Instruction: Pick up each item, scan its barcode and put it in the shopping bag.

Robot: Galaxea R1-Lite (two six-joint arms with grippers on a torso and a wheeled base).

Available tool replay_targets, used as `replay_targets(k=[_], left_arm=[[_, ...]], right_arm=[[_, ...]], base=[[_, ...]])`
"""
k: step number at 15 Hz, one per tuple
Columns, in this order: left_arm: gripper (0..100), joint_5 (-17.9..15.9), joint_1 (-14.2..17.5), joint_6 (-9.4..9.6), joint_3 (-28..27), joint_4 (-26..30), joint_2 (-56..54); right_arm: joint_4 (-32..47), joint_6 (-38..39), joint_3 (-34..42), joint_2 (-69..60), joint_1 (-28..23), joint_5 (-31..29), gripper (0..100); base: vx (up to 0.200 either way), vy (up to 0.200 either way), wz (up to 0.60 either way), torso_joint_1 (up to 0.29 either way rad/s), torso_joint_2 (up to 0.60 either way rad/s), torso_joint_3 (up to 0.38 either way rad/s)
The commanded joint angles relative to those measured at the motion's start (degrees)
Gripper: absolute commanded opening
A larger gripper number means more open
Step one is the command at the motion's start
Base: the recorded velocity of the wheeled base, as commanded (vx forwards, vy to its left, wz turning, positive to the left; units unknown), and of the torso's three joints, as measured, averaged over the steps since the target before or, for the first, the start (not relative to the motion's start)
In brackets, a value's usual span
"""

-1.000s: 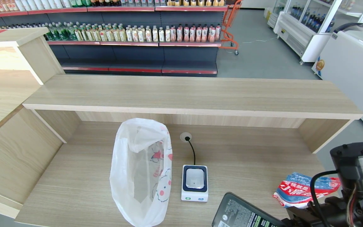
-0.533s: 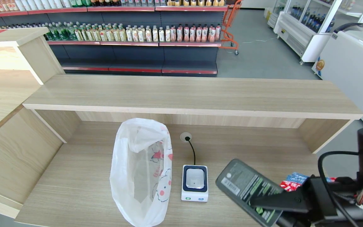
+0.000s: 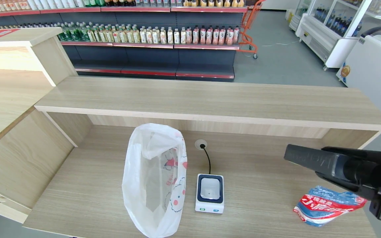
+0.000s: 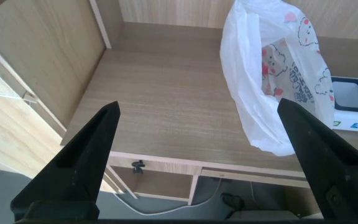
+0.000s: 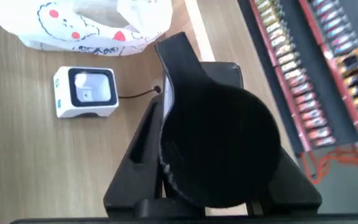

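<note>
Right gripper (image 3: 322,165) clenched on the dark pack (image 3: 301,158), high over the worktop's (image 3: 260,185) right edge (blue-red packet (image 3: 326,205) lying beneath); left gripper (image 4: 197,106) spread, empty.

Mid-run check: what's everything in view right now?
scanner: one, white with dark top, centre of the desk.
shopping bag: one, translucent white, open, left of the scanner.
snack packet: one, red, blue and white, desk's right side.
dark pouch: one, black, held above the desk's right.
drink bottles: many, mixed colours, store shelves behind.
left end effector: black, open, left of the bag.
right end effector: black, shut on the dark pouch.
</note>
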Motion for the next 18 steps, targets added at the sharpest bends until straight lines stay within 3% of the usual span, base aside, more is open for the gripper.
replay_targets(k=[1,2,3,5,7,9,11,12,14,18], left_arm=[[100,-0.02,-0.05,-0.03,0.01,-0.01,-0.02],[100,-0.02,-0.05,-0.03,0.01,-0.01,-0.02],[100,-0.02,-0.05,-0.03,0.01,-0.01,-0.02],[100,-0.02,-0.05,-0.03,0.01,-0.01,-0.02],[100,-0.02,-0.05,-0.03,0.01,-0.01,-0.02],[100,-0.02,-0.05,-0.03,0.01,-0.01,-0.02],[100,-0.02,-0.05,-0.03,0.01,-0.01,-0.02],[100,-0.02,-0.05,-0.03,0.01,-0.01,-0.02],[100,-0.02,-0.05,-0.03,0.01,-0.01,-0.02],[100,-0.02,-0.05,-0.03,0.01,-0.01,-0.02]], right_arm=[[0.54,11.86,-1.17,-5.15,-2.72,-7.48,0],[0.63,23.9,-1.17,-4.71,-1.23,-14.16,0],[1.16,30.14,-1.17,-4.1,-0.17,-17.85,0],[5.55,58.71,-2.4,0.91,7.92,-32.62,0],[9.94,70.31,-1.61,3.64,11.17,-33.85,0],[11.53,78.31,-0.99,8.3,15.03,-33.5,0],[7.31,84.11,-1.69,16.56,17.94,-33.15,0],[5.55,84.37,-1.78,19.37,17.94,-33.06,0],[-1.48,84.99,-2.05,31.94,16.35,-27.43,0],[-1.74,88.06,-7.32,41.52,14.07,-18.82,0]], base=[[0.0,0.0,0.0,0.0,0.0,0.0],[0.0,0.0,0.0,0.0,0.0,0.0],[0.0,0.0,0.0,0.0,0.0,0.0],[0.0,0.0,0.0,0.0,0.0,0.0],[0.0,0.0,0.0,0.0,0.0,0.0],[0.0,0.0,0.0,0.0,0.0,0.0],[0.0,0.0,0.0,0.0,0.0,0.0],[0.0,0.0,0.0,0.0,0.0,0.0],[0.0,0.0,0.0,0.0,0.0,0.0],[0.0,0.0,0.0,0.0,0.0,0.0]])
